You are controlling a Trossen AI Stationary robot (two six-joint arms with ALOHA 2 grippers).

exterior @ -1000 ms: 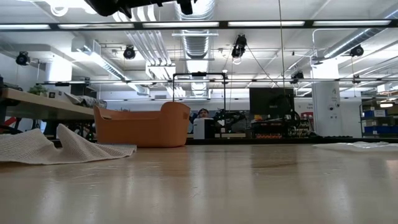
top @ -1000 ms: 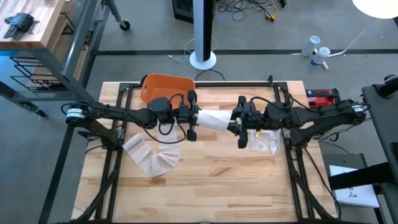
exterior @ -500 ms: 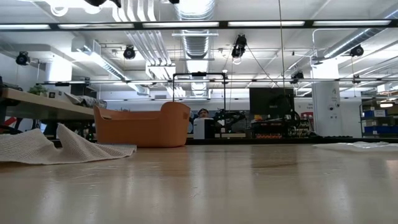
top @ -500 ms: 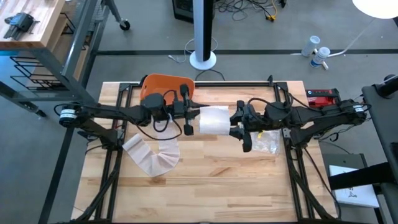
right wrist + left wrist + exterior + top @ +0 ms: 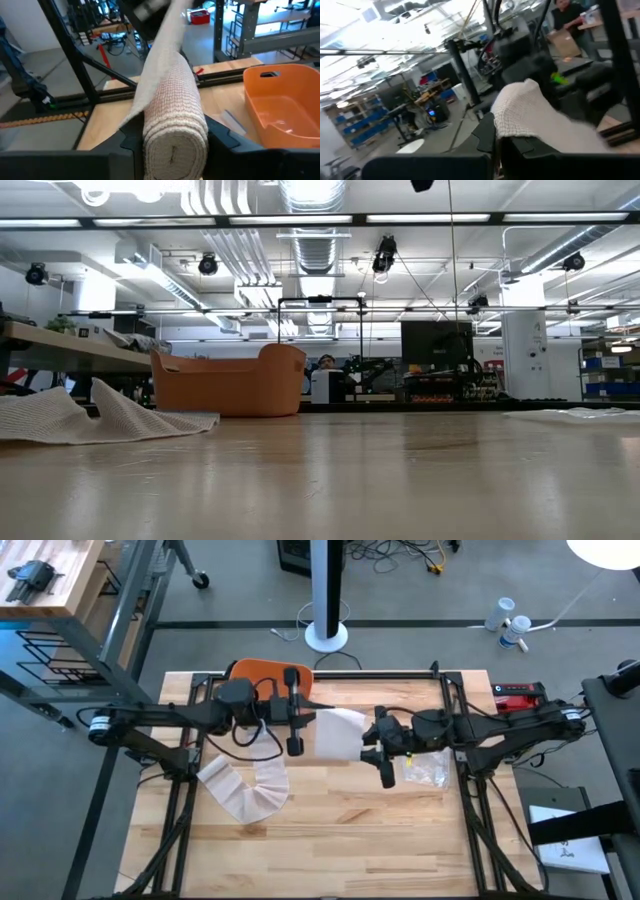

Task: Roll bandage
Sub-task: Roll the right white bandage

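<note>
A white woven bandage is partly wound into a roll [image 5: 175,125], held in the air over the table's middle with my right gripper [image 5: 375,743] shut on it. A flat stretch [image 5: 338,732] runs from the roll to my left gripper [image 5: 295,722], which is shut on the strip. Beyond the left gripper the loose tail [image 5: 245,790] drops and lies crumpled on the table's left half, also seen in the low view [image 5: 100,415]. Both grippers are above the low view's field. My left gripper pinches the unrolled strip [image 5: 520,122] between its two fingers, level, from the table's left; the cloth fans out past the fingertips toward the roll. My right gripper pinches the roll's curved sides [image 5: 150,135] between its two fingers [image 5: 220,140], level, from the table's right. The roll's end face points back along the fingers, and the roll is lifted clear of the table.
An orange basket [image 5: 265,680] stands at the table's far edge, just behind the left gripper. A clear plastic bag [image 5: 425,768] lies right of centre under the right arm. The near half of the table [image 5: 340,840] is bare wood.
Both grippers have gone toward the table's left edge and risen, the left one also toward the far edge. The stretch of bandage between them, slanted and narrow before, now shows as a broad flat sheet. The tail on the table has stayed put.
</note>
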